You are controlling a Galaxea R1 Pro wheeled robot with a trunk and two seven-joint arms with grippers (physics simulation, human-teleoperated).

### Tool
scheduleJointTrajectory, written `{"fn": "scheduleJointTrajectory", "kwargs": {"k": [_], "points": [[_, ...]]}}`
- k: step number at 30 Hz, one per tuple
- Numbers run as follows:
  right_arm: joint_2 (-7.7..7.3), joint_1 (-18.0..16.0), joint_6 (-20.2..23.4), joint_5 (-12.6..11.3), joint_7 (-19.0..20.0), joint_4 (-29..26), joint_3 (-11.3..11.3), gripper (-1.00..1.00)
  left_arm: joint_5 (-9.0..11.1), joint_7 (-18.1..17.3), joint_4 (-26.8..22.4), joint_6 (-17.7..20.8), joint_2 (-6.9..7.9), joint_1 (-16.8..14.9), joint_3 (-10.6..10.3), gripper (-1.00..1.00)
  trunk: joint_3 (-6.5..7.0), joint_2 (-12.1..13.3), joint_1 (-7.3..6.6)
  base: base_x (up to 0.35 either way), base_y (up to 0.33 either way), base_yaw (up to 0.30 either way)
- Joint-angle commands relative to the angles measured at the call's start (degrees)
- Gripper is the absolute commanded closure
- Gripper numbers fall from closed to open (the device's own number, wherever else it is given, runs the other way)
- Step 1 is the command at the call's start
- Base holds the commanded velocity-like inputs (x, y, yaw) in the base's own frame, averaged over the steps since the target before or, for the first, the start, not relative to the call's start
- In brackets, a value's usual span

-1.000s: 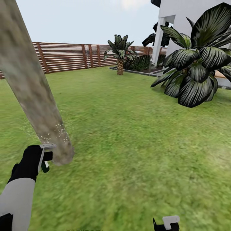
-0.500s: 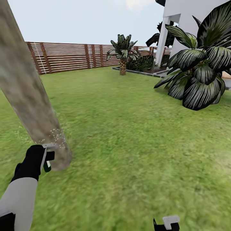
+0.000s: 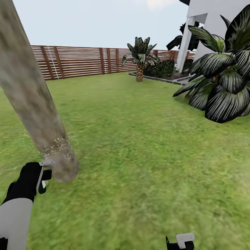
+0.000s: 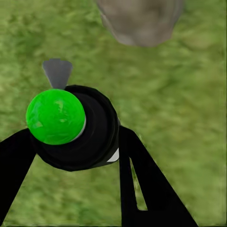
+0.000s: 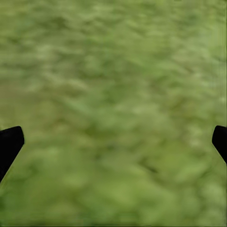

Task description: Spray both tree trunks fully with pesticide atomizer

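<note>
Head view: the left gripper point(image 3: 41, 177) holds the pesticide atomizer point(image 3: 42, 187) just beside the base of a tree trunk point(image 3: 33, 93), low over the grass floor point(image 3: 139, 146). The trunk is a thick, mottled grey-brown column leaning across the view; small pale specks dot its bark point(image 3: 59, 147) near the base, and its upper part is cut off by the frame edge.

Left wrist view: the atomizer point(image 4: 78, 127) appears as a dark rounded body with a bright green cap point(image 4: 55, 116), a grey nozzle and a small white mark, pinched between the two black fingers point(image 4: 142, 184). The blurred trunk base point(image 4: 139, 19) lies ahead of it.

Right wrist view: the right gripper point(image 5: 113, 142) hangs over blurry grass point(image 5: 113, 94), its fingertips point(image 5: 9, 142) spread wide and holding nothing.

Background: a brown slatted fence point(image 3: 76, 62), a short palm point(image 3: 140, 57) and a large dark-leaved plant point(image 3: 222, 76), partly cropped.
</note>
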Motion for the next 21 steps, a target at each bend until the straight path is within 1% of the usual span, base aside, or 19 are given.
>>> {"fn": "scheduleJointTrajectory", "kwargs": {"k": [1, 4, 5, 8, 12, 14, 16, 18, 21], "points": [[-0.01, 0.0, -0.1, -0.1, -0.4, 0.0, 0.5, -1.00, -0.2, -0.4, 0.2, 0.1, 0.22, 0.4, 0.0, 1.00, -0.04, 0.0, -0.02, -0.043, -0.008, 0.277], [-0.01, 0.0, -0.1, -0.1, -0.4, 0.0, 0.5, -1.00, 0.0, -0.4, 0.5, -0.3, -0.39, 0.9, -0.4, 1.00, -0.04, 0.0, -0.02, -0.011, -0.002, 0.277], [-0.01, 0.0, -0.1, -0.1, -0.4, 0.0, 0.5, -1.00, 0.1, -0.4, 0.4, -0.3, -0.83, 0.9, -0.4, 1.00, -0.04, 0.0, -0.02, -0.001, 0.000, 0.277], [-0.01, 0.0, -0.1, -0.1, -0.4, 0.0, 0.5, -1.00, 0.0, -0.3, 0.3, -0.5, -2.76, 0.9, -0.5, 1.00, -0.04, 0.0, -0.02, 0.037, -0.032, 0.253], [-0.01, 0.0, -0.1, -0.1, -0.4, 0.0, 0.5, -1.00, 0.0, -0.1, 0.4, -0.5, -3.11, 0.9, -0.5, 1.00, -0.04, 0.0, -0.02, 0.173, -0.181, 0.052], [-0.01, 0.0, -0.1, -0.1, -0.4, 0.0, 0.5, -1.00, 0.1, -0.1, 0.5, -0.5, -3.93, 0.9, -0.5, 1.00, -0.04, 0.0, -0.02, 0.181, -0.220, 0.002], [-0.01, 0.0, -0.1, -0.1, -0.4, 0.0, 0.5, -1.00, 0.1, -0.1, 0.6, -0.5, -4.35, 1.0, -0.5, 1.00, -0.04, 0.0, -0.02, 0.177, -0.226, 0.001], [-0.01, 0.0, -0.1, -0.1, -0.4, 0.0, 0.5, -1.00, 0.1, -0.2, 0.9, -0.6, -4.39, 1.0, -0.5, 1.00, -0.04, 0.0, -0.02, 0.169, -0.231, 0.000], [-0.01, 0.0, -0.1, -0.1, -0.4, 0.0, 0.5, -1.00, -0.2, -0.2, 4.2, -0.7, -3.98, 2.0, -0.7, 1.00, -0.04, 0.0, -0.02, 0.174, -0.231, 0.000]]}}
